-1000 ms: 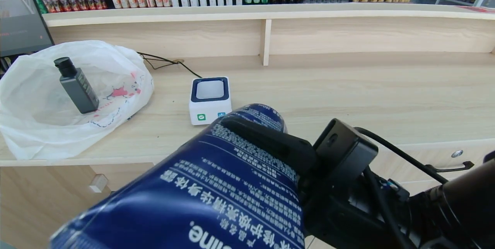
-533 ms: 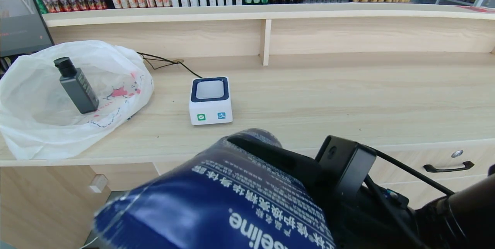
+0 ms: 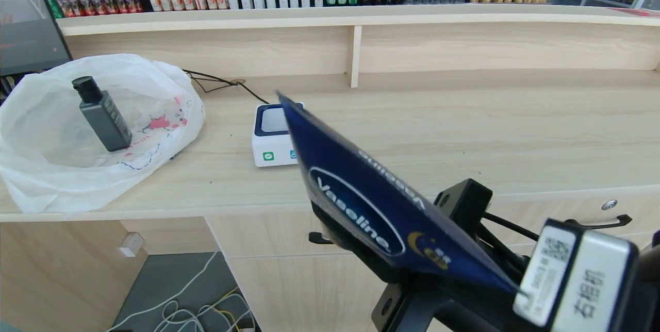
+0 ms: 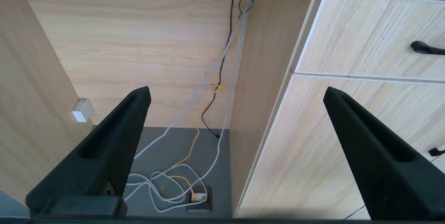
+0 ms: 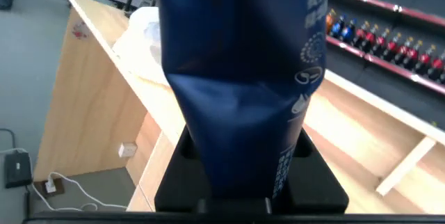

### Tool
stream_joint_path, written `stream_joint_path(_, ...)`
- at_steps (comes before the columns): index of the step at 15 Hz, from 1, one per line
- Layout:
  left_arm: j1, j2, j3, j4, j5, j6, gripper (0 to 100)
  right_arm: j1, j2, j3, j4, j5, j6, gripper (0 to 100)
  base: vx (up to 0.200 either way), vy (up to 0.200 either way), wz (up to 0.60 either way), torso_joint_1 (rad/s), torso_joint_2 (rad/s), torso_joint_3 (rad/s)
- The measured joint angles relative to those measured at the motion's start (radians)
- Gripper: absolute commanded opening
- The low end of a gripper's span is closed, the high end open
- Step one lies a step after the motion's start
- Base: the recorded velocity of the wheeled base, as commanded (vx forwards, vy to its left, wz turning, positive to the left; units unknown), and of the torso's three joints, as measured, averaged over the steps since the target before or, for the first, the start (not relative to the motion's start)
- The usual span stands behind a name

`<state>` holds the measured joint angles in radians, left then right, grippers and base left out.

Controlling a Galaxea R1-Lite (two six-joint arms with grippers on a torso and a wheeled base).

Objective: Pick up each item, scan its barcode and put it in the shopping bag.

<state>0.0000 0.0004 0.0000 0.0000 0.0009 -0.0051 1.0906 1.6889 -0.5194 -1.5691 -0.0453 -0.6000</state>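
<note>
Right claw [image 3: 412, 231] clamps a dark blue soft plastic pouch [image 3: 361, 198], whose long axis runs across the claw's fingers — its flat end turned up, one corner partly hiding the white box scanner [image 3: 272, 142] with a blue-rimmed window, ahead and left on the pale wooden tabletop [image 3: 464, 131]. Left claw [image 4: 233, 147] gapes wide, empty.

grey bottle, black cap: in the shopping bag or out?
In. The grey bottle stands tilted inside the open white shopping bag, with the plastic rising around it on all sides.

Pale wooden counter [image 3: 464, 131] — white shopping bag [image 3: 77, 167] at its left, small scanner [image 3: 269, 140] near it.
</note>
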Motion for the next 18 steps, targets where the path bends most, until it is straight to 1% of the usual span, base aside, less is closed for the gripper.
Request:
stream_joint_path(3,0.0,0.0,0.0,0.0,-0.001,0.0,100,-0.006,-0.018,0.02,0.0,-0.178,0.163,0,0.0,0.0,0.0,0.0,0.0,0.0)
stream_joint_path(4,0.0,0.0,0.0,0.0,0.0,0.0,100,-0.02,-0.029,0.024,-0.001,-0.239,0.216,0,0.0,0.0,0.0,0.0,0.0,0.0)
stream_joint_path(5,0.0,0.0,0.0,0.0,0.0,0.0,100,-0.044,-0.042,0.029,-0.001,-0.286,0.294,0,0.0,0.0,0.0,0.0,0.0,0.0)
stream_joint_path(6,0.0,0.0,0.0,0.0,0.0,0.0,100,-0.069,-0.053,0.034,-0.001,-0.306,0.377,0,0.0,0.0,0.0,0.0,0.0,0.0)
stream_joint_path(9,0.0,0.0,0.0,0.0,-0.001,0.0,100,-0.197,-0.076,0.039,-0.001,-0.299,0.472,0,0.0,0.0,0.0,0.0,0.0,0.0)
stream_joint_path(10,0.0,0.0,0.0,0.0,0.0,0.001,100,-0.236,-0.084,0.041,-0.001,-0.277,0.492,0,0.0,0.0,0.0,0.0,0.0,0.0)
stream_joint_path(12,0.0,0.0,0.0,0.0,-0.001,0.001,100,-0.335,-0.096,0.066,-0.001,-0.188,0.527,0,0.0,0.0,0.0,0.0,0.0,0.0)
stream_joint_path(13,0.0,0.0,0.0,0.0,-0.001,0.001,100,-0.384,-0.101,0.08,0.0,-0.16,0.55,0,0.0,0.0,0.0,0.0,0.0,0.0)
stream_joint_path(15,0.0,0.0,0.0,0.0,0.0,0.001,100,-0.43,-0.107,0.099,0.0,-0.153,0.575,0,0.0,0.0,0.0,0.0,0.0,0.0)
stream_joint_path(18,0.0,0.0,0.0,0.0,-0.001,0.001,100,-0.491,-0.109,0.097,-0.001,-0.153,0.575,0,0.0,0.0,0.0,0.0,0.0,0.0)
